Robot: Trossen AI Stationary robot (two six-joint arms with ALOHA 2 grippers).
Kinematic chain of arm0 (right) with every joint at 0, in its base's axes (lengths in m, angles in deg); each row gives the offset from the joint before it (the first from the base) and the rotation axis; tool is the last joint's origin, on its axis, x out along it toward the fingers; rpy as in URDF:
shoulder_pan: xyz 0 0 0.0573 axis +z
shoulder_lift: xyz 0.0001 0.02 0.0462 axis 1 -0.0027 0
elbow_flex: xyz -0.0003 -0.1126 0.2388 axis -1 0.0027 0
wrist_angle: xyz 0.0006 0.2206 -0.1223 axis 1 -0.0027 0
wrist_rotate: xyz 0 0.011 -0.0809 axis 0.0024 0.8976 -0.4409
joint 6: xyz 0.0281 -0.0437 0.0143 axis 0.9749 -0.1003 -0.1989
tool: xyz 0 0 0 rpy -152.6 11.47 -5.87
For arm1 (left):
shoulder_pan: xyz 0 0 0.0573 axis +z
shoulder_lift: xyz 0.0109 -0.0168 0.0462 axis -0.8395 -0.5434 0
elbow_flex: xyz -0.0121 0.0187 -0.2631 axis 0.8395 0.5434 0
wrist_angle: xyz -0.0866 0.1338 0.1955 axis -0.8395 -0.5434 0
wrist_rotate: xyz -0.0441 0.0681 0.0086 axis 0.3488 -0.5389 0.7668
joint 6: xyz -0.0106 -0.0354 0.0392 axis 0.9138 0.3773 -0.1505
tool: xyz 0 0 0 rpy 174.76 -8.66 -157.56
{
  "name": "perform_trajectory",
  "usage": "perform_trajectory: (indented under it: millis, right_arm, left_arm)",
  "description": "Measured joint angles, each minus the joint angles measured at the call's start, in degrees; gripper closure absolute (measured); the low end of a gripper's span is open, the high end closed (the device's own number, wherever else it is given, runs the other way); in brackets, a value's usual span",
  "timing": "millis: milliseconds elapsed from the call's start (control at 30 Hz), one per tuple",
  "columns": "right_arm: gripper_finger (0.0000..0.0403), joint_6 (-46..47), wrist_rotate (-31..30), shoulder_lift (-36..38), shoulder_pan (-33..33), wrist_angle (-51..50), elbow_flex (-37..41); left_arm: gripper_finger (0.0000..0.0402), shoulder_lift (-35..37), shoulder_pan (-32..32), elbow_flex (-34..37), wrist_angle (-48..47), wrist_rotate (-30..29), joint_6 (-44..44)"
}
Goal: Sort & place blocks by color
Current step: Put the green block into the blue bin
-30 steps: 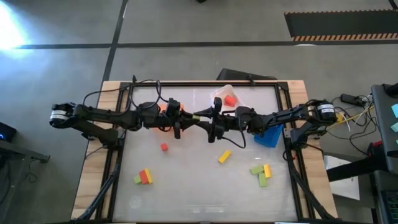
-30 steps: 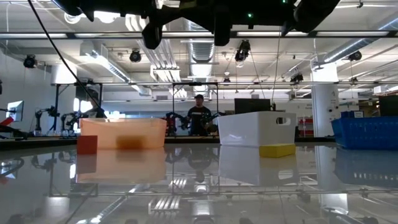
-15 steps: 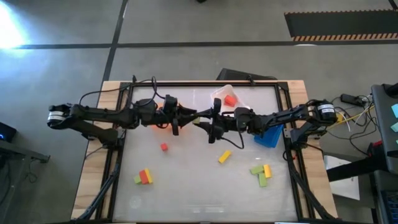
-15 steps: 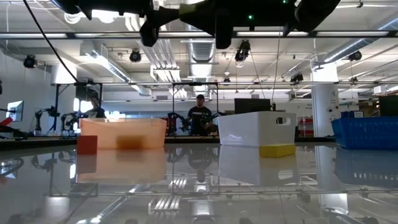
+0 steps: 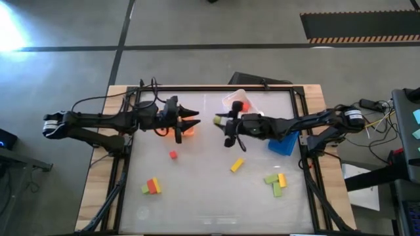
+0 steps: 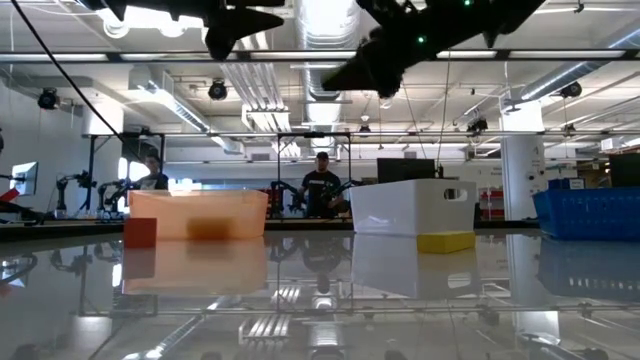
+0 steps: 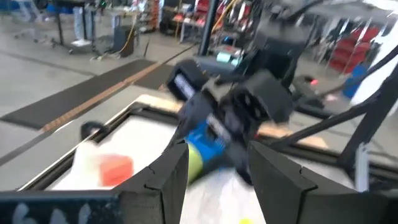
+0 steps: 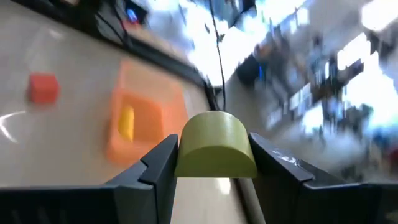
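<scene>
My right gripper [image 8: 216, 155] is shut on a light green block with a rounded top [image 8: 214, 140], held high over the table's middle [image 5: 218, 121]. My left gripper [image 5: 195, 117] faces it from the left, open and holding nothing [image 7: 217, 174], above the orange bin [image 5: 186, 130]. In that bin lies a yellow block [image 8: 126, 121]. Loose on the table lie a red block [image 5: 173, 155], a yellow block [image 5: 237, 165], a green, red and yellow group [image 5: 152, 187] and a green and yellow group [image 5: 275, 182]. My right gripper pinches the light green block by two opposite sides [image 8: 184, 160] between its two fingers. The fingers come nearly level from the table's right. The block sits with its rounded top up, lifted well clear of the table.
A white bin [image 5: 231, 98] with a red block [image 5: 243, 105] in it stands at the far middle. A blue bin [image 5: 283, 144] lies under the right arm. A raised frame [image 5: 131, 151] runs around the tabletop. People stand in the room behind.
The two grippers stood tip to tip over the table's middle. My left gripper has opened, rolled and drawn back toward the table's left edge, over the orange bin. My right gripper has rolled and tipped down a little from level, keeping the green block.
</scene>
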Motion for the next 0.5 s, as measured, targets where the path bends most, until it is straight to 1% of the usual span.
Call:
perform_trajectory:
  millis: [167,267,400,500]
  right_arm:
    - [0.0244,14.6,-9.0,6.4,0.0,-18.4,0.0]
    - [0.0245,25.3,-12.6,11.3,-0.1,-30.3,0.0]
    - [0.0245,42.8,-12.9,18.3,-1.1,-47.5,0.0]
    - [0.0245,60.4,-11.4,22.5,-2.0,-62.5,0.0]
  left_arm:
    - [0.0252,0.4,0.0,0.0,-5.7,-1.1,1.0]
    - [0.0253,-0.3,0.0,0.0,-6.8,-1.6,1.1]
    - [0.0253,-1.5,0.0,0.1,-6.7,-1.8,1.1]
    - [0.0253,-2.0,0.0,0.1,-6.8,-2.6,1.0]
